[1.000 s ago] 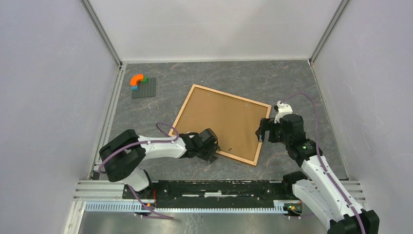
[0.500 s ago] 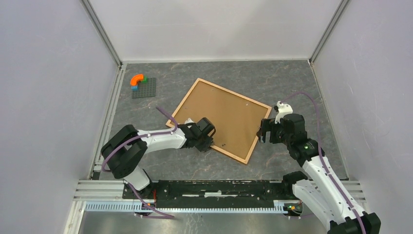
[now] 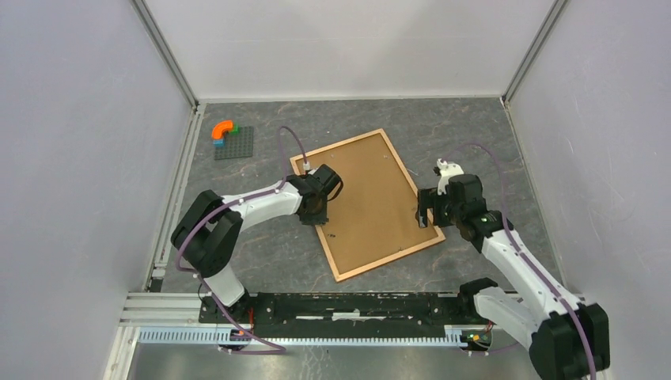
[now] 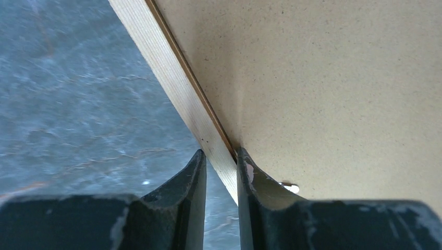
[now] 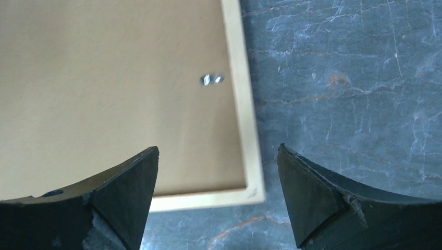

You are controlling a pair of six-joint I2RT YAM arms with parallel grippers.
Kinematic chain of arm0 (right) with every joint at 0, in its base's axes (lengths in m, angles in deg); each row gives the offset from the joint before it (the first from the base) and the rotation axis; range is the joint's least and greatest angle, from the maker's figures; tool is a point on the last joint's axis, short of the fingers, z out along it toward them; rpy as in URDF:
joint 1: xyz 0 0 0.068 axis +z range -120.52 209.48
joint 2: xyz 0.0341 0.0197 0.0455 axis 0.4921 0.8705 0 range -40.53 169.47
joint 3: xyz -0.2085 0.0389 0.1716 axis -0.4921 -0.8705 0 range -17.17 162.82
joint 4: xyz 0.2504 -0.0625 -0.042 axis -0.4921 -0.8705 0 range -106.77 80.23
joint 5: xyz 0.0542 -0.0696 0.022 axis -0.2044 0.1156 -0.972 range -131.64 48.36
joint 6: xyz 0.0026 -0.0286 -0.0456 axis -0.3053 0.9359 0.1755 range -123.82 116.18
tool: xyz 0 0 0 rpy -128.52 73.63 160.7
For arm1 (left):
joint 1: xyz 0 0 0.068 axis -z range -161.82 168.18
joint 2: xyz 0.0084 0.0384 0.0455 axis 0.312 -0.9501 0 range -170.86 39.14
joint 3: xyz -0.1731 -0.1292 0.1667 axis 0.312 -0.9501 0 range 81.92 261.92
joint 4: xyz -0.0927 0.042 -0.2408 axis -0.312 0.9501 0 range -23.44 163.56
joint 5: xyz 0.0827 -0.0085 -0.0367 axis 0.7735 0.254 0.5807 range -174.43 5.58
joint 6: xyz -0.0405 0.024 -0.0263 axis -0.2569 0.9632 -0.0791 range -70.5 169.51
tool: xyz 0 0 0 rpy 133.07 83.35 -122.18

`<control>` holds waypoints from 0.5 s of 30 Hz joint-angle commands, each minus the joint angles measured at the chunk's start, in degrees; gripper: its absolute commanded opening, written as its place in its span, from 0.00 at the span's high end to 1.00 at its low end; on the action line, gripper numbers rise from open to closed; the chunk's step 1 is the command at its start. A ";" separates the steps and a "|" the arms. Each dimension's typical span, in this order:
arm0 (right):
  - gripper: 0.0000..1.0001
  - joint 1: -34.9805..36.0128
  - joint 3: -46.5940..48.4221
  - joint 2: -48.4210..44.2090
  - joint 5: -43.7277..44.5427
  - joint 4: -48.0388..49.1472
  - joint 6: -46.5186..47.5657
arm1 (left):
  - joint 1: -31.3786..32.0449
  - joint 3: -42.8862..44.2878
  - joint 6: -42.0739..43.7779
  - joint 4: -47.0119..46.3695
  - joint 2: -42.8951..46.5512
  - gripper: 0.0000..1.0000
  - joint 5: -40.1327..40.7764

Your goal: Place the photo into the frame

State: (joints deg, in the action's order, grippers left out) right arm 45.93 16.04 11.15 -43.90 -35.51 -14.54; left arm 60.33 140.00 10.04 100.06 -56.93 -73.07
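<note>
The frame (image 3: 391,258), light wood, lies on the grey table with its brown backing board (image 3: 372,198) facing up. My left gripper (image 3: 319,214) is shut on the moulding of its left long edge (image 4: 172,78). In the left wrist view the gripper (image 4: 221,153) has one finger outside the edge and one on the board. My right gripper (image 3: 425,215) hangs open over the frame's right corner (image 5: 245,156). In the right wrist view the gripper (image 5: 217,147) has nothing between its fingers. The photo is out of view.
A dark grey baseplate (image 3: 234,144) with an orange arch brick (image 3: 222,129) sits at the back left. Small metal clips (image 5: 211,79) stick out of the backing board. White walls enclose the table on three sides.
My left gripper shut on the frame's edge and swung away from me, turning the frame clockwise in the top view. The right gripper shifted slightly left, still open.
</note>
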 commanded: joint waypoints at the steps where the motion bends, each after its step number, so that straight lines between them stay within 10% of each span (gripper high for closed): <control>1: 0.12 0.17 3.89 7.22 2.98 5.55 2.25 | -1.58 0.98 16.52 10.78 -3.80 0.98 8.07; 15: 0.26 3.98 7.17 24.06 2.42 10.72 4.81 | -6.12 0.10 18.51 10.44 -4.47 0.98 6.43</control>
State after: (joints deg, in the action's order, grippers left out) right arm 48.75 20.21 34.65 -41.22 -29.63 -9.06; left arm 55.13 142.28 23.03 106.48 -58.22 -70.36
